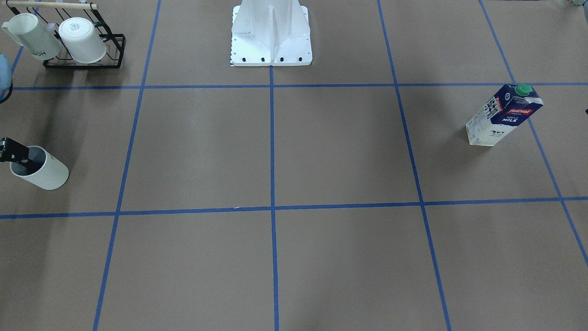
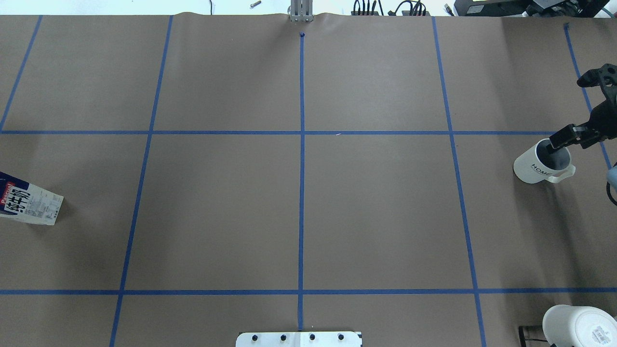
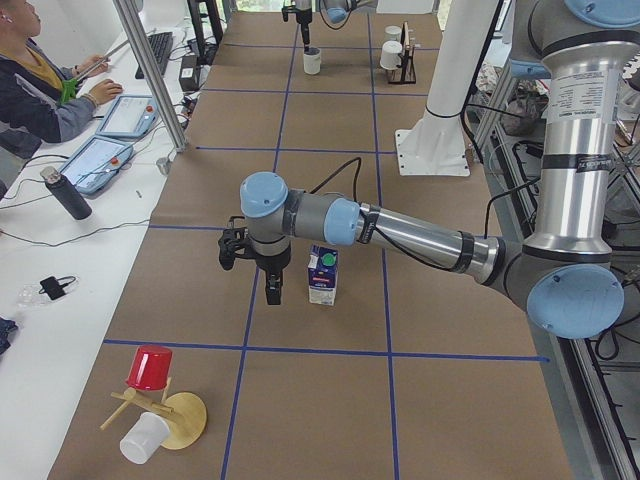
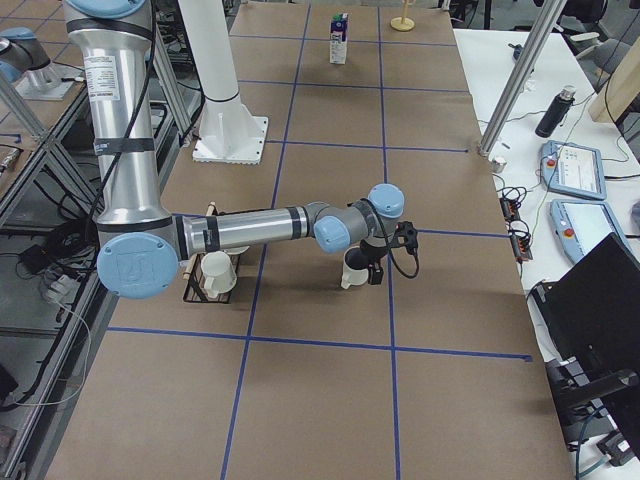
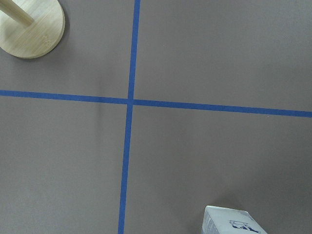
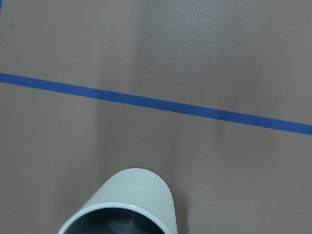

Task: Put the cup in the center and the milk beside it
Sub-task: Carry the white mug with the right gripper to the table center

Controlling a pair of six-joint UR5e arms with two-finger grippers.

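At the left end of the worktop (image 2: 376, 212), near its edge, sits a wooden stand (image 3: 185, 420). The milk (image 1: 503, 117) stands upright on the left part of the worktop, with its green cap (image 1: 523, 88) on top. It is in the middle row of the squares marked by blue tape (image 2: 301, 193), well apart from the centre. The left gripper (image 3: 265, 278) hangs pointing down just beside the milk, on the side away from the robot and apart from it. It shows only in the side view, so I cannot tell how far its fingers are spread.

Far to the right, in the same row, the cup (image 2: 542, 166) stands upright with its mouth up and its handle turned toward the right edge. It too is well apart from the centre. The right gripper (image 2: 569, 113) is spread wide. One finger (image 2: 564, 139) dips inside the cup's rim on its far side, and the other is well outside the cup, so the wall is not pinched. Nearer the robot, at the right edge, a black rack (image 1: 110, 55) holds two white mugs (image 1: 82, 40).
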